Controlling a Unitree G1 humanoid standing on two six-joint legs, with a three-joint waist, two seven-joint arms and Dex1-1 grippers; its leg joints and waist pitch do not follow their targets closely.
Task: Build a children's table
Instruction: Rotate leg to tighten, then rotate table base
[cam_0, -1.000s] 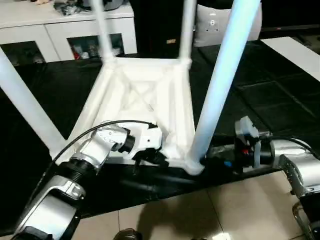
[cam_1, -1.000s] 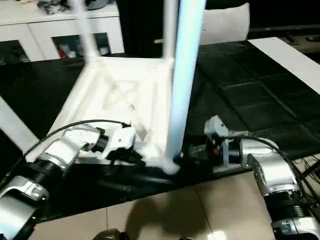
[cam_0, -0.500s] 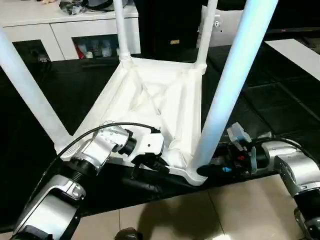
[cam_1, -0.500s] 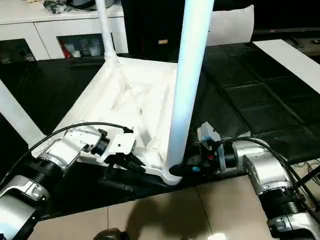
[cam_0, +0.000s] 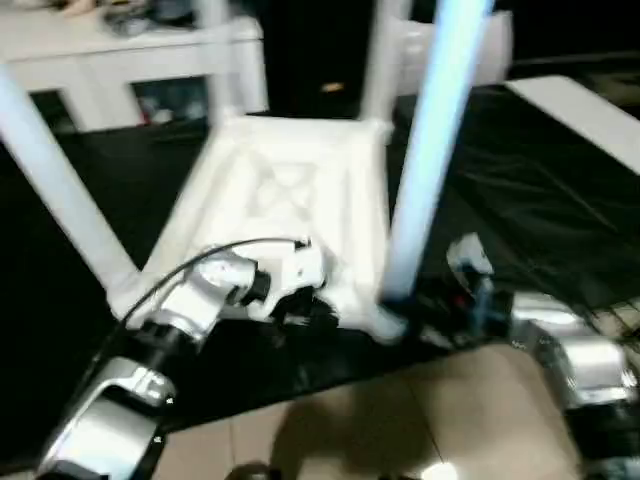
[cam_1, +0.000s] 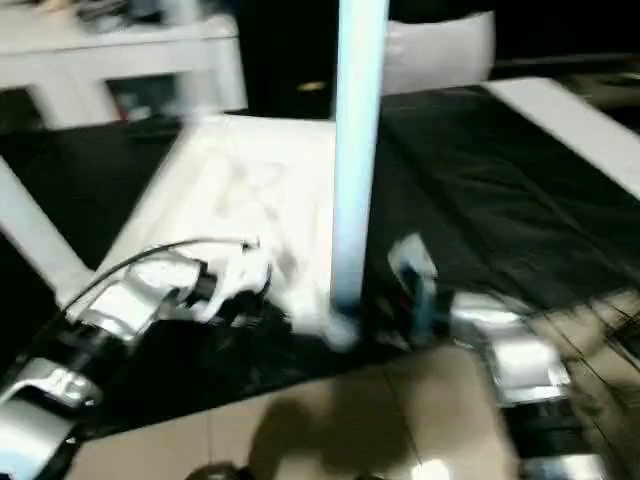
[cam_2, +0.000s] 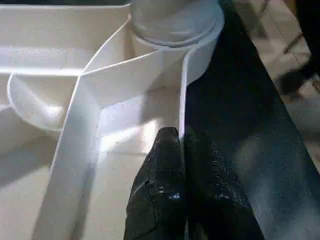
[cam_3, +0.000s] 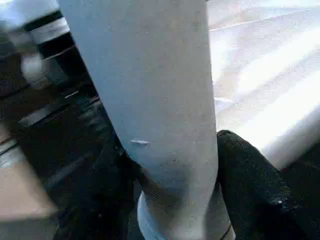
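The children's table lies upside down on a black mat, its ribbed top (cam_0: 290, 190) facing up and its legs standing in the corner sockets. At the near edge, my left gripper (cam_0: 305, 312) is shut on the top's thin rim (cam_2: 181, 100), one black finger (cam_2: 162, 170) on either side of the wall. The near right leg (cam_0: 425, 150) rises tall from its socket. My right gripper (cam_0: 415, 300) clasps that leg just above the socket. A black finger (cam_3: 250, 190) presses on each side of the leg (cam_3: 160, 100).
A white cabinet (cam_0: 120, 60) stands at the back left. A white board (cam_0: 580, 105) lies on the mat at the right. Tiled floor (cam_0: 400, 420) begins just in front of the mat. The other legs (cam_0: 55, 190) rise at the left and back corners.
My right gripper has moved in to the base of the near right leg and its jaws have closed around it. The left gripper keeps its hold. The camera has shifted.
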